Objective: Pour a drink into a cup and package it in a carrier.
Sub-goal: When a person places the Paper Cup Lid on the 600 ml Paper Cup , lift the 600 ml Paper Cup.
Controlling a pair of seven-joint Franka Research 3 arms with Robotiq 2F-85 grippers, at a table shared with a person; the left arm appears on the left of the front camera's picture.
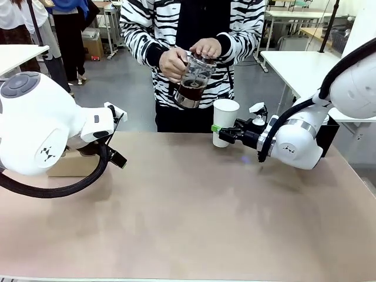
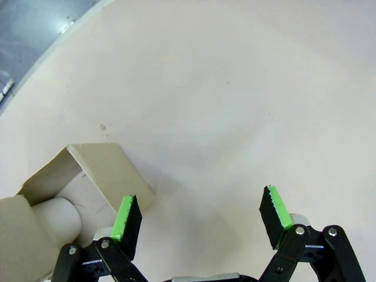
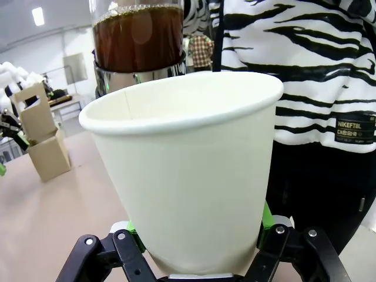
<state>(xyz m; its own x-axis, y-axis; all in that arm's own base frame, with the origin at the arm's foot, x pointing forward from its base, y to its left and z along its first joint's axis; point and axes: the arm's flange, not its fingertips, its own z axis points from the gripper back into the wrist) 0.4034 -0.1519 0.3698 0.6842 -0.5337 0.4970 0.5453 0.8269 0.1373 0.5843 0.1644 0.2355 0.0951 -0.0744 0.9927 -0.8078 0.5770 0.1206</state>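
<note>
A person at the far side holds a clear glass jug with both hands, and the dark brown drink fills its lower part. The jug hangs just above and behind a white paper cup, which is upright at the table's far edge. My right gripper is shut on the cup's lower half. In the right wrist view the cup sits between the green pads. The brown cardboard carrier stands at the left, partly behind my left arm. My left gripper hangs open over the table beside the carrier.
The tan table stretches wide between the two arms. The person in a black-and-white striped top stands close against the far edge. White tables stand in the room behind, and other people are at the back left.
</note>
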